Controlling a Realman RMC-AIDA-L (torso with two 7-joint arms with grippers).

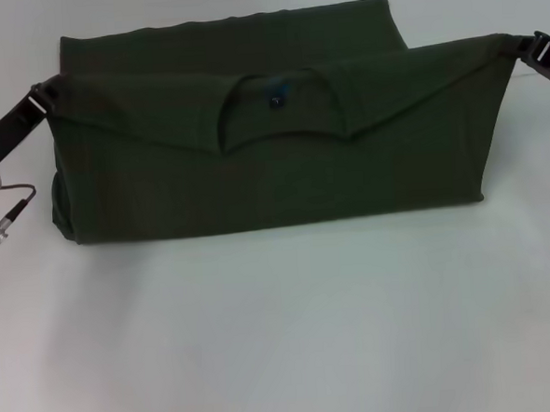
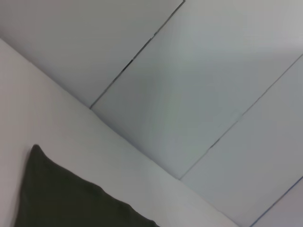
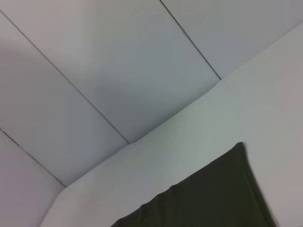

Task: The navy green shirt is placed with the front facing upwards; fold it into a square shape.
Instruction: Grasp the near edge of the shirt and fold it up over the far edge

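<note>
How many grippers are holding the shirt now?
2. The left gripper pinches the navy green shirt at its left upper corner, the right gripper at its right upper corner.

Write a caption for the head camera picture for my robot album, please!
Left gripper and right gripper hold up the folded navy green shirt by its corners over the white table.

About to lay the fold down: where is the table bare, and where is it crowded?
Bare white table runs wide in front of the dark olive-green cotton shirt. Crowded at its upper corners, held by the left gripper and right gripper.
</note>
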